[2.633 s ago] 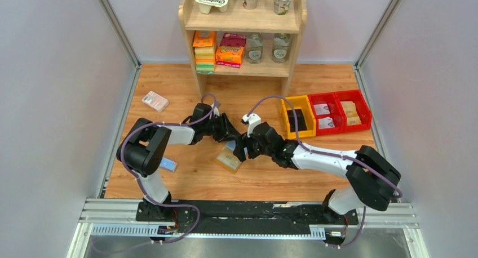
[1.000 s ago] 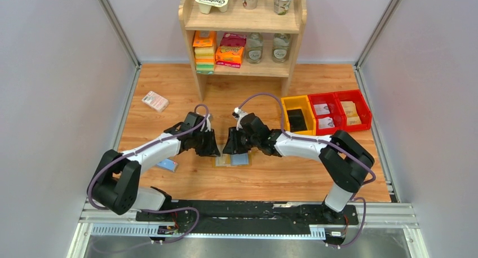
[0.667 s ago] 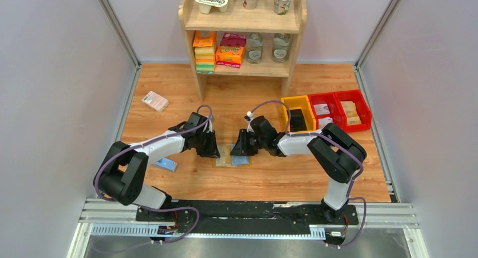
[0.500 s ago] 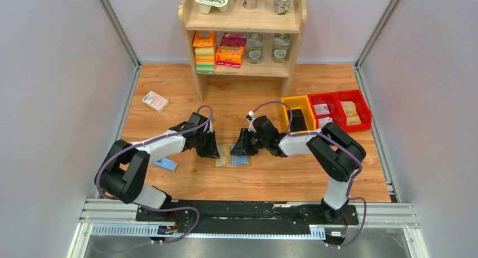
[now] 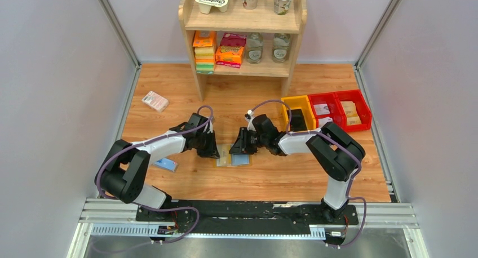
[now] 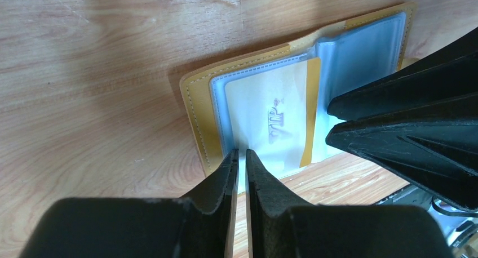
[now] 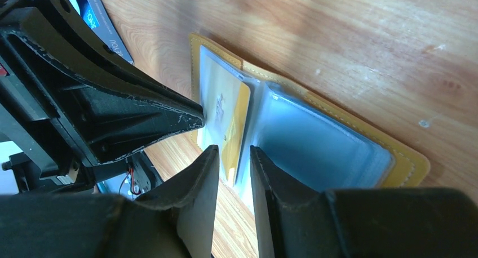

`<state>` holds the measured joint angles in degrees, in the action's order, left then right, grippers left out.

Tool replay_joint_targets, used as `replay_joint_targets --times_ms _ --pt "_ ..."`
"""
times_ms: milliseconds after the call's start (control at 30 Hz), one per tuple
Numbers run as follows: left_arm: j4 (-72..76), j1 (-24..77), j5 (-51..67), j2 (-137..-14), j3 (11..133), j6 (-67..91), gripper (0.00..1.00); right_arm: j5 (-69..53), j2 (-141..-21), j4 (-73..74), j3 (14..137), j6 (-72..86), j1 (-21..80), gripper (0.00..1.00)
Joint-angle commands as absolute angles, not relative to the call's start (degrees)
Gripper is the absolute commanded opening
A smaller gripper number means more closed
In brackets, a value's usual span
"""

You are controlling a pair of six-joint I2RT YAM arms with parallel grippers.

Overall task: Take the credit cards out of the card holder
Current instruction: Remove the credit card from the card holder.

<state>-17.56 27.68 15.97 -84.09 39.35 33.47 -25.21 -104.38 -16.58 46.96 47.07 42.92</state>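
The card holder [image 5: 232, 158] was laid open and flat on the desk [image 5: 265, 182], directly between the two pincers. The left pincer [image 6: 241, 152] was closed to a hairline slit, its tips set on the edge of the clear sleeve over a cream card [image 6: 276, 120] (whether anything was pinched could not be told). The right pincer [image 7: 234, 151] was held narrowly parted just above the fold, with nothing visibly gripped.

Wooden shelf [image 5: 242, 28]; packet [image 5: 155, 101]; red bins [image 5: 349, 93]
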Motion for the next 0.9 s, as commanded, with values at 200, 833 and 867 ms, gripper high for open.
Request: replay_joint_targets --times_ms 200,833,867 --pt "-17.6 28.4 15.1 -85.4 37.8 32.4 0.16 -27.2 -108.0 -17.1 49.7 46.8 42.7 0.31" --pt "-16.5 29.3 15.3 -86.0 36.8 33.3 0.13 -33.5 -108.9 -27.5 47.2 49.8 42.6 0.0" --pt "-16.9 29.3 14.9 -86.0 36.7 33.3 0.13 -33.3 -108.6 -27.2 46.8 49.7 42.5 0.0"
